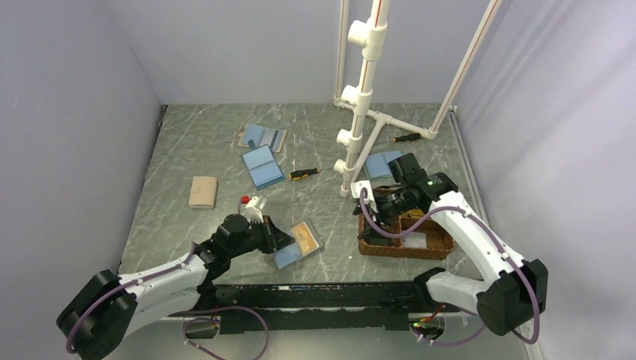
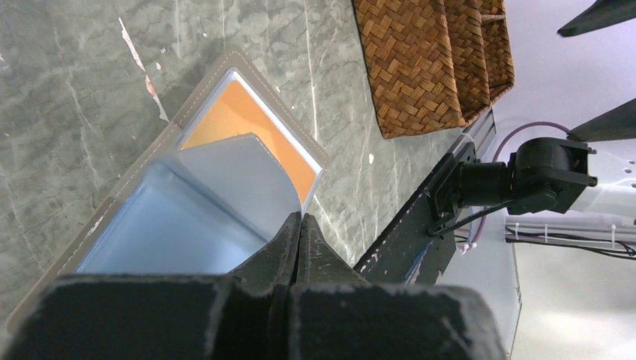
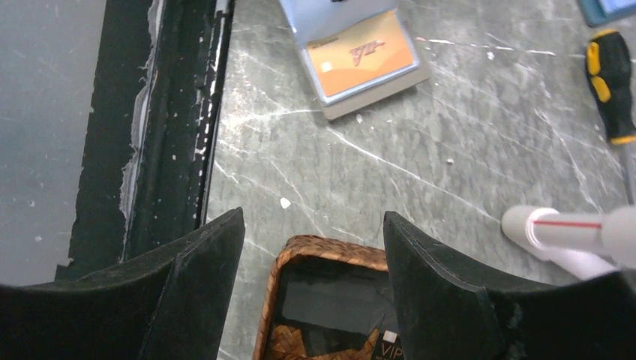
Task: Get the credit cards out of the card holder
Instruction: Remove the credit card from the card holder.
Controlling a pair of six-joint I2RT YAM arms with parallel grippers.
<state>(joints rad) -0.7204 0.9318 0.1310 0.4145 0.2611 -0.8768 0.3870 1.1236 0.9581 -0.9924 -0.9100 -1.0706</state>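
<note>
Looks about halfway done, give or take. On the left, the left arm stretches low from the near left corner toward the middle of the near edge. The left gripper [image 2: 300, 228] has its fingers pressed flat together, with the tip sitting right at the edge of the blue leaf of the card holder [image 1: 300, 244]. It can't be made out whether it's actually pinching the flap or just pinning it down.

The holder lies open near the middle of the near edge, and an orange card [image 2: 244, 127] is still tucked in its tan-edged leaf, so that one's left to pull.

Further right, toward the near right corner, is the wicker tray [image 3: 330, 246]. A dark card [image 3: 330, 300] is already lying in it, plus a sliver of another printed "VIP", so some cards seem to have made it out.

The right arm folds up from the near right corner and bends back over itself, with the wrist pointing down. The right gripper [image 3: 313, 217] hangs above the tray's left end with its jaws spread wide and nothing between them.

There are also other holders [image 1: 262, 166] out toward the far edge, and one of them shows cards inside — probably more work waiting there too.
</note>
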